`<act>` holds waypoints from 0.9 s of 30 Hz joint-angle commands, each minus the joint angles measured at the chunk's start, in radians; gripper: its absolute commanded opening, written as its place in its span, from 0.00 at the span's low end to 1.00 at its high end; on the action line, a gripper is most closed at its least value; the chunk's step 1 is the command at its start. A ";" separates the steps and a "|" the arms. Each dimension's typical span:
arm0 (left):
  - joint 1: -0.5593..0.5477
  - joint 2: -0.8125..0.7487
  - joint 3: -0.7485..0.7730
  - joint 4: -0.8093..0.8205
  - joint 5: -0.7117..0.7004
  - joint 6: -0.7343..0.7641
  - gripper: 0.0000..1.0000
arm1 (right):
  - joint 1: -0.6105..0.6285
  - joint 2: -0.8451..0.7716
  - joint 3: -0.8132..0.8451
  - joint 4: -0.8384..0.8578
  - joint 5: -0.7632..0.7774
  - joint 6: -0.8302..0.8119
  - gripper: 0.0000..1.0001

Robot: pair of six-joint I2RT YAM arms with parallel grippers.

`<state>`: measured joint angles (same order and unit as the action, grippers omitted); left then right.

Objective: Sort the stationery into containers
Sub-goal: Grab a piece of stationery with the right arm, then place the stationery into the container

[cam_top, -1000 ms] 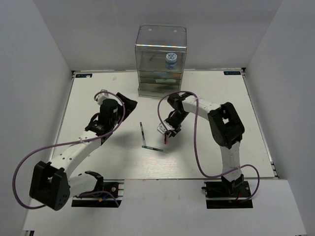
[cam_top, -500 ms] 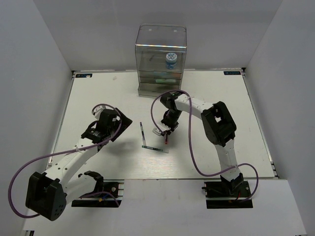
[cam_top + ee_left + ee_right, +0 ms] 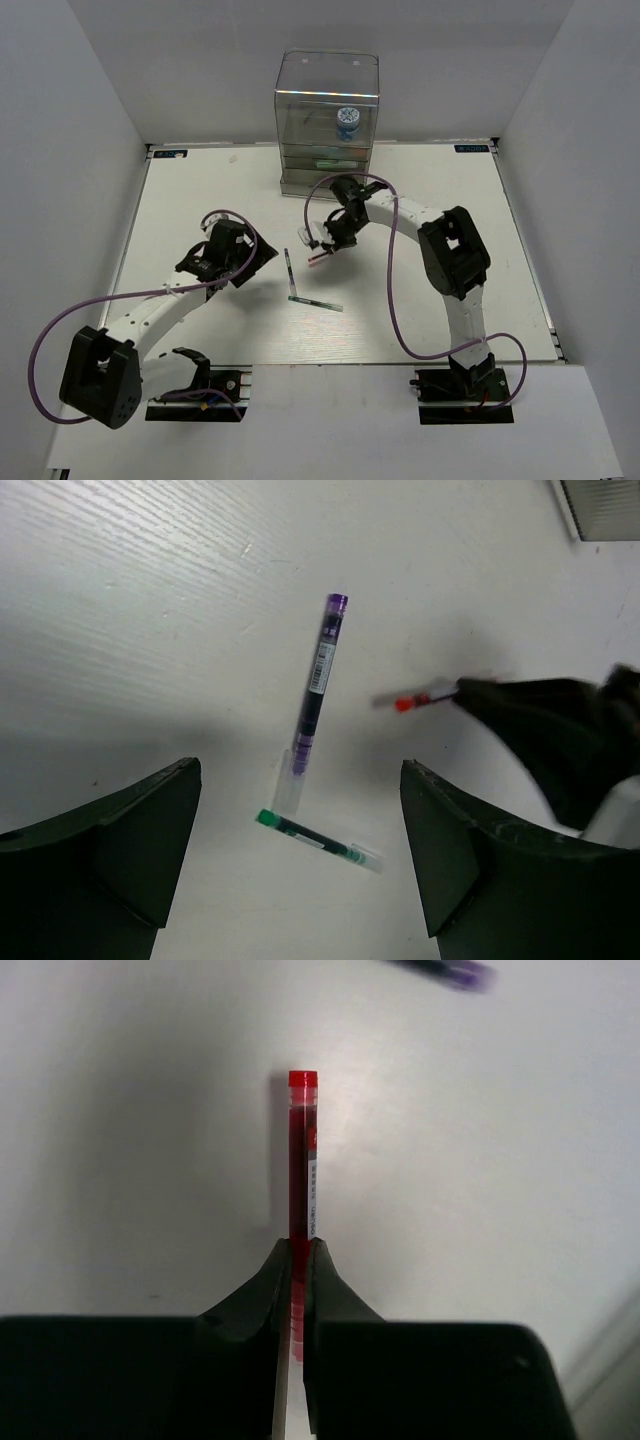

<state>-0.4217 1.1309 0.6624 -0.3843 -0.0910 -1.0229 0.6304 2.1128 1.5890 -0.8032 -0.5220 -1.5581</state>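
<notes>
My right gripper [image 3: 298, 1245] is shut on a thin red pen [image 3: 303, 1150], which sticks out forward above the table; in the top view this red pen [image 3: 320, 257] hangs left of the right gripper [image 3: 327, 246]. A dark purple-ended pen [image 3: 318, 685] and a green pen [image 3: 318, 840] lie on the table, nearly touching at one end. My left gripper [image 3: 300, 770] hovers open over them, its fingers wide apart. The clear organiser [image 3: 328, 75] stands at the back, with a blue-and-white tape roll [image 3: 347, 120] in its upper compartment.
The organiser's grey drawers [image 3: 300, 166] face the arms, and something pale green [image 3: 330, 161] shows in one. White walls enclose the table on three sides. Purple cables loop from both arms. The organiser's corner [image 3: 600, 495] shows at the left wrist view's top right.
The right gripper has shut on the red pen and carried it off the table, left and toward the organiser. The left arm has swung in toward the two pens in the middle.
</notes>
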 commanded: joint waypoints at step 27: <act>-0.028 0.517 0.354 -0.034 0.088 0.251 0.72 | -0.129 0.190 0.431 0.591 0.254 0.494 0.00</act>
<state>-0.4408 1.6520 0.9714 -0.3687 0.0109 -0.8074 0.5049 2.3081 1.9785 -0.2806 -0.2890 -1.0702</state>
